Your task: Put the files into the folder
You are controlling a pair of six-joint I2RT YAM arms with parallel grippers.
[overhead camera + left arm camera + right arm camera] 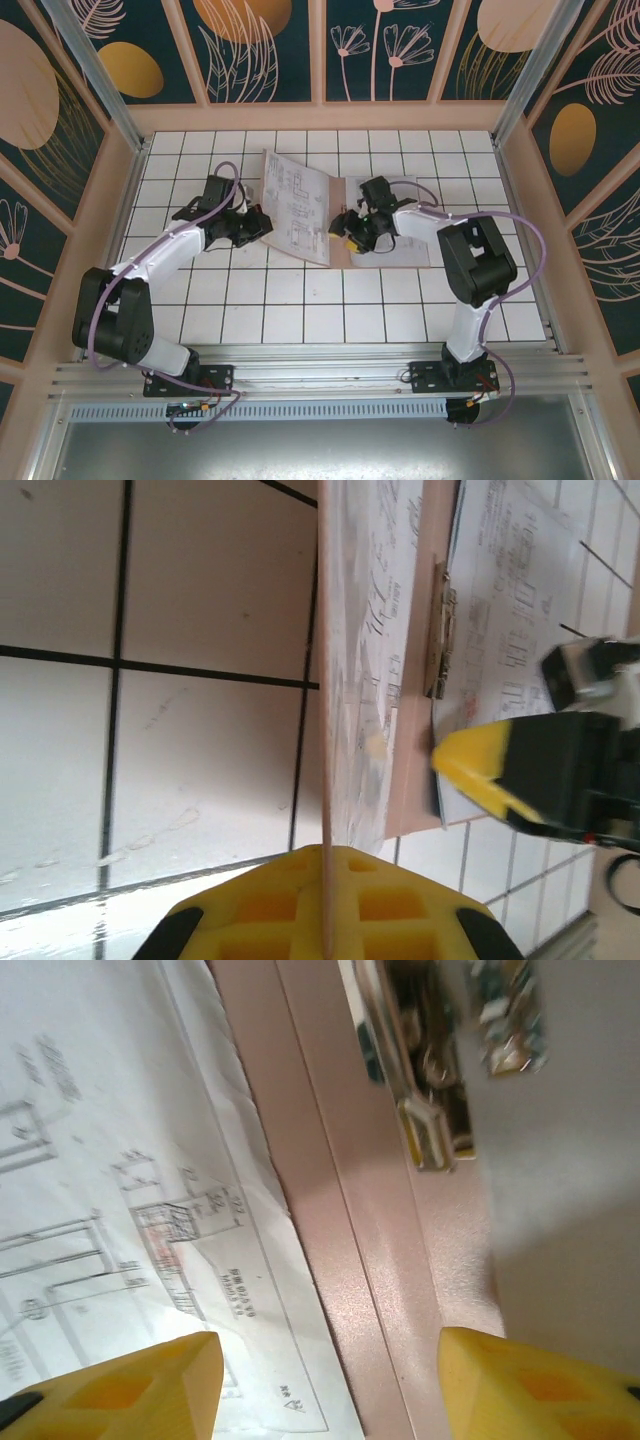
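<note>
Folder (402,256) lies open mid-counter (300,300), slightly far of centre. Its right half is flat and the left cover looks tilted up at its outer edge. Files (290,205) = white printed sheets lying on the left cover. From the top view I can't tell how many sheets there are, or whether more sit on the right half, since my right arm covers most of it.

My left pincer (255,225) is at the cover's left edge. Top cam hides the contact, but the left wrist cam shows it: yellow tips (322,865) closed onto the thin pinkish edge of the folder (410,730), seen edge-on. Can't say whether the files (365,630) are pinched in w/ it. That cam also shows a metal clip (440,630) by the spine, and another printed page to the right of it, cut off by the frame.

My right pincer (345,232) hangs over the spine area. It is partly cut off and blurred in the left wrist view (500,770). Right wrist cam: tips wide apart (330,1380), nothing between them. One is over the files (100,1160), the other over the spine's edge and a blurry grey sheet beside the clip. Can't tell if they touch. Clip (425,1120) is blurry and its top is cut off. Print is too soft to read.
</note>
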